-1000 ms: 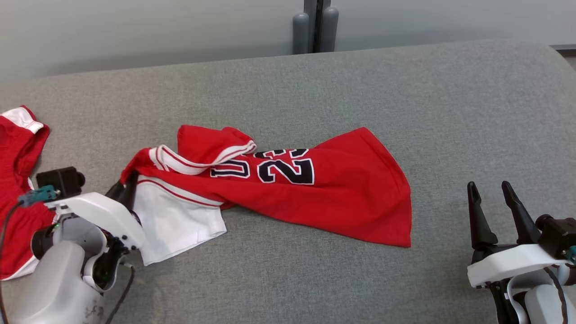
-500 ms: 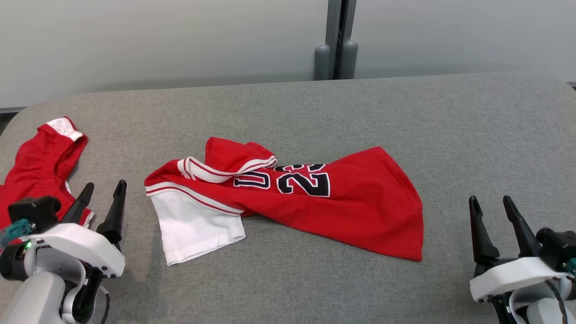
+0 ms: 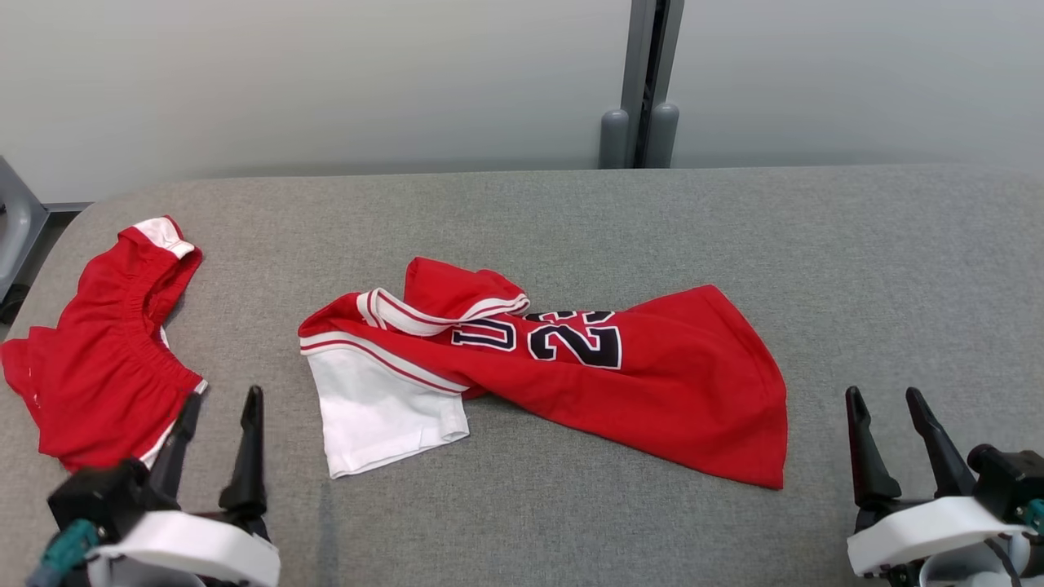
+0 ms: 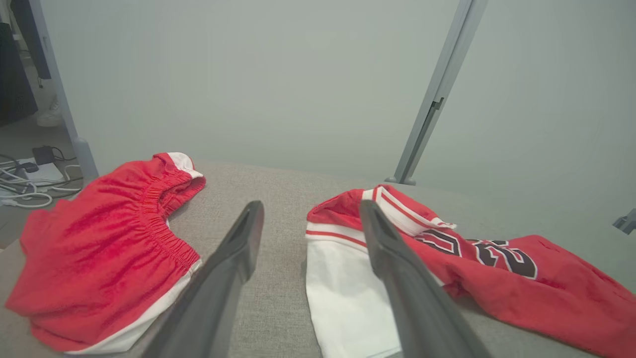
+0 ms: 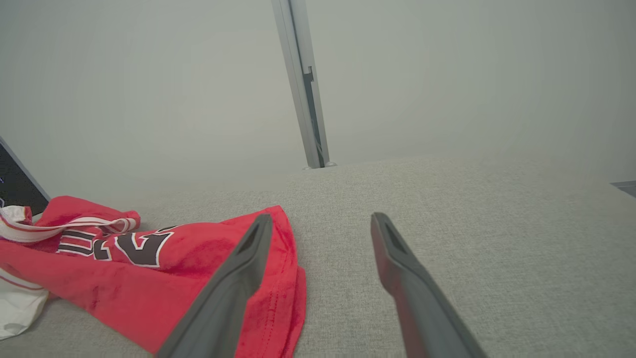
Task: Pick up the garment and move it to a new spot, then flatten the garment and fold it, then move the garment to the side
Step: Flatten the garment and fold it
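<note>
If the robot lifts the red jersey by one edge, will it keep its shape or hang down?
Probably floppy: the red jersey lies crumpled, folded over near its striped trim, so it would likely sag. It looks thin and light. Pushed on the grey fabric surface, it may bunch up rather than slide.

Bright, even light; soft shadows; wrist views bend at edges.

Red jersey (image 3: 652, 391), white sleeve, black numerals; red shorts (image 3: 98, 383); grey surface (image 3: 816, 244)
</note>
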Available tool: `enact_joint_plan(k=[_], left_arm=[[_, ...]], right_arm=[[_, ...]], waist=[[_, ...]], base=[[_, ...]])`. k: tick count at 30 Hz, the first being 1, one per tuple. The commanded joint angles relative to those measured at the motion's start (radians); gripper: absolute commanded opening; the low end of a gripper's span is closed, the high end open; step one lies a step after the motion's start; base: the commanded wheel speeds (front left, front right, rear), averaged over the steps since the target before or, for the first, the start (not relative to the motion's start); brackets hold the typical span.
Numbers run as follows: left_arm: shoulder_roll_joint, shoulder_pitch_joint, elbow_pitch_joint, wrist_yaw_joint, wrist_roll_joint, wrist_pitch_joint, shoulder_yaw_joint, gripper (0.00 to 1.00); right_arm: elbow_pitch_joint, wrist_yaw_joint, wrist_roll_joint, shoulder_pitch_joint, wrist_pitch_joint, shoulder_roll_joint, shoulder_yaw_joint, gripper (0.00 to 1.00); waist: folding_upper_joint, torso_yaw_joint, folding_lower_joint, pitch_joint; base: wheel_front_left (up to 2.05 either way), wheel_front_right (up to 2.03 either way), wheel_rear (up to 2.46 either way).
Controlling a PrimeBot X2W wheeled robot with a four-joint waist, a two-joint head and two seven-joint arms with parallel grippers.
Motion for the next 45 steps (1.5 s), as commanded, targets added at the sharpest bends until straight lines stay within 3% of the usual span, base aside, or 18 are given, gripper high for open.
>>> enact_joint_plan(k=[1,8,19,24,32,45], left_arm=[[-0.013,0.020,-0.012,0.013,0.007,-0.012,-0.001,1.00],[-0.066,0.063,-0.009,0.026,0.025,-0.040,-0.031,1.00],[-0.071,0.057,0.019,0.017,0.038,-0.055,-0.027,1.00],[-0.075,0.051,0.049,0.017,0.028,-0.029,-0.041,1.00],[-0.088,-0.010,0.141,-0.012,0.003,0.049,-0.076,1.00],[-0.120,-0.141,0.344,-0.081,-0.019,0.104,-0.122,1.00]], right_arm=[[-0.007,0.000,0.005,0.016,-0.001,-0.003,-0.006,1.00],[0.000,0.000,-0.001,0.054,-0.001,0.012,0.013,1.00],[-0.001,0.000,-0.008,0.044,-0.001,0.009,0.022,1.00],[0.060,0.000,0.009,0.038,0.000,0.006,0.059,1.00],[0.200,0.000,0.070,-0.036,0.056,-0.008,0.177,1.00],[0.322,0.000,0.164,-0.124,0.104,-0.018,0.267,1.00]], waist=[[0.0000,0.002,0.0000,0.001],[0.0000,0.007,0.0000,0.000],[0.0000,0.002,0.0000,-0.025],[0.0000,-0.001,0.0000,-0.027],[0.0000,-0.005,0.0000,-0.001],[0.0000,0.000,0.0000,0.054]], base=[[0.00,0.00,0.00],[0.00,0.00,0.00],[0.00,0.00,0.00],[0.00,0.00,0.00],[0.00,0.00,0.00],[0.00,0.00,0.00]])
